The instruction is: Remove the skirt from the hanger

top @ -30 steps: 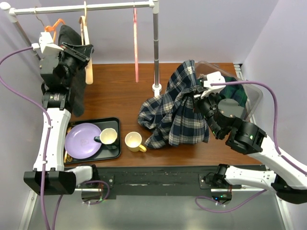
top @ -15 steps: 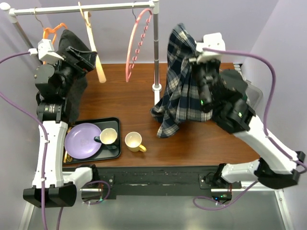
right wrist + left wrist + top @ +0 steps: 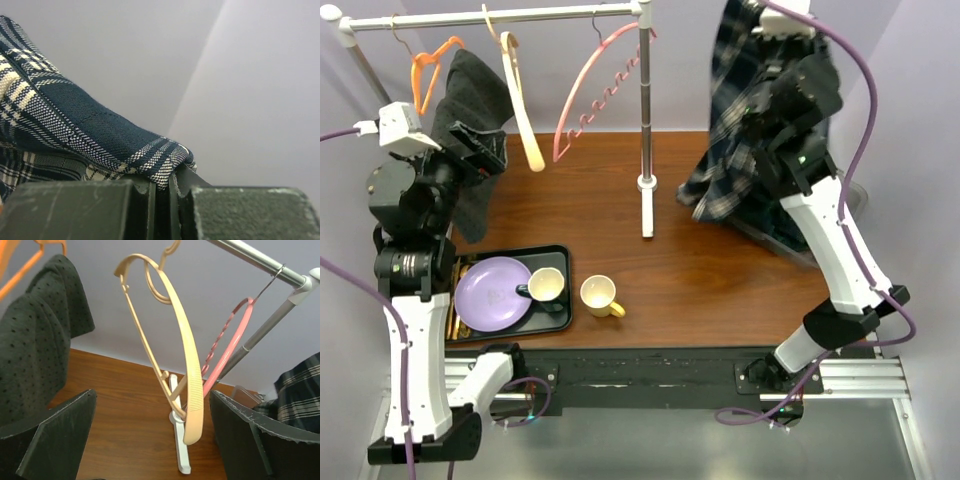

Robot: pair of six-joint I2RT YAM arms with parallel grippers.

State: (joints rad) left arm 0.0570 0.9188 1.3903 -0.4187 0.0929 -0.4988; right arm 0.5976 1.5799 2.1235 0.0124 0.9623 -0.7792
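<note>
Release on my left: left jaws have just sprung wide, empty, facing the tan hanger (image 3: 192, 390). My right jaws stay clamped on the skirt (image 3: 60, 130), now hoisted off the surface (image 3: 720, 270), well clear of the pink hanger (image 3: 215, 375); removal looks done.

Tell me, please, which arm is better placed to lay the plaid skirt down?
Right. The right gripper is shut on the plaid skirt, held high; the left gripper is open by the beige hanger, well away.
</note>
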